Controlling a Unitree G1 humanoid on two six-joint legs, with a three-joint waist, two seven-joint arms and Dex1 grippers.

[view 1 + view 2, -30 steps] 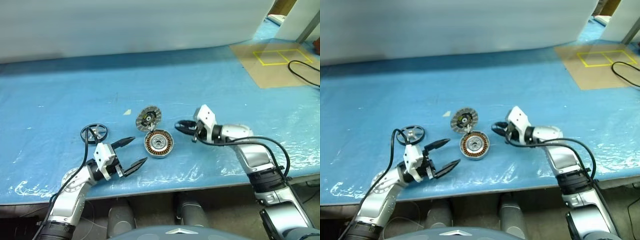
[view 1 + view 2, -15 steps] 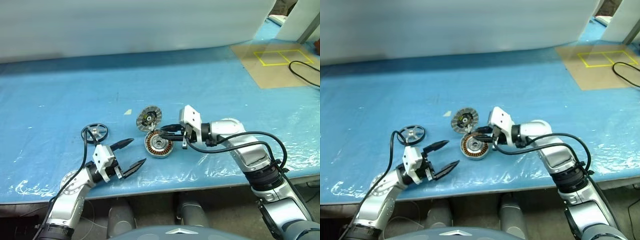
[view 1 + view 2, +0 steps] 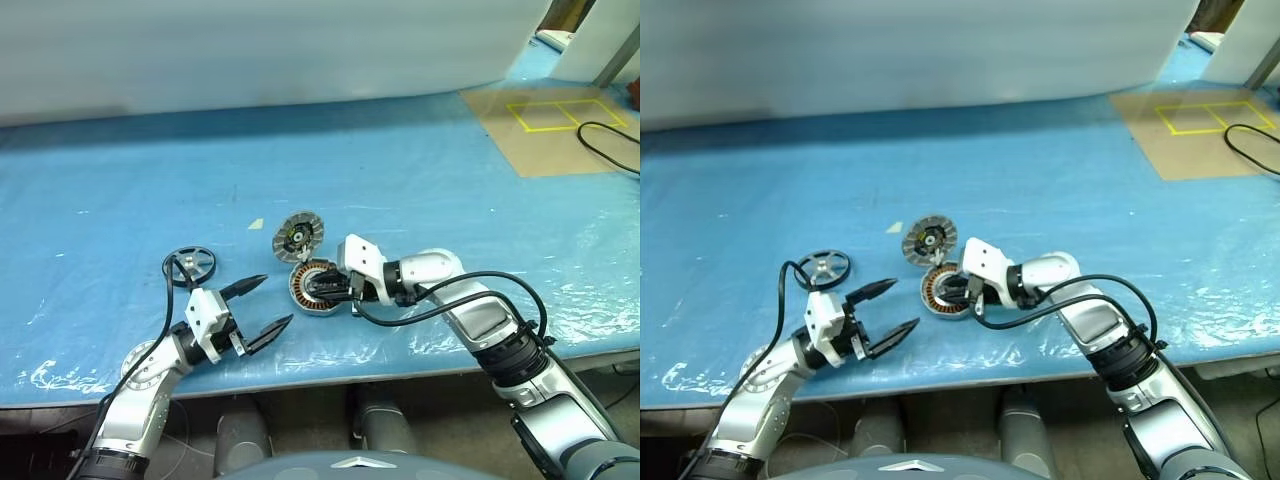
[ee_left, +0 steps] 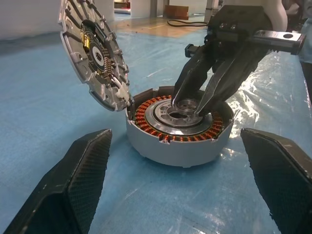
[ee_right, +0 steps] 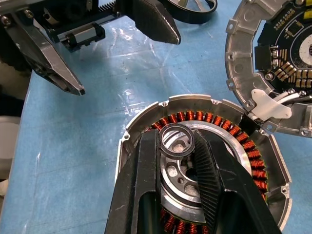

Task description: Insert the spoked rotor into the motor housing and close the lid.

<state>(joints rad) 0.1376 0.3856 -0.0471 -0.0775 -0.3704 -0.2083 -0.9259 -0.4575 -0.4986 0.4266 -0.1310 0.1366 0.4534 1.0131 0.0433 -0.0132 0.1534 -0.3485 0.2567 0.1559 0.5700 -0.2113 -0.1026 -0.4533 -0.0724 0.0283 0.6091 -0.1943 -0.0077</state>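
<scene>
Rotor (image 3: 188, 266) is lying on the tabletop (image 3: 420, 180) at nine o'clock of the housing (image 3: 317, 287); our right pincer (image 5: 179, 146) is pinching a small ring (image 5: 178, 138) over its centre, left pincer (image 3: 258, 309) spread. Seating the ring there and letting go probably comes next.

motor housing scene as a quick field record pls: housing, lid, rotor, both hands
motor housing: on the blue table cover, open, copper windings showing
lid: swung up, still joined at the housing rim
spoked rotor: flat on the cover, apart from the housing, not yet inserted
small ring: pinched in the right hand's fingertips over the housing centre
right hand: shut on the small ring
left hand: open, empty, near the housing
</scene>
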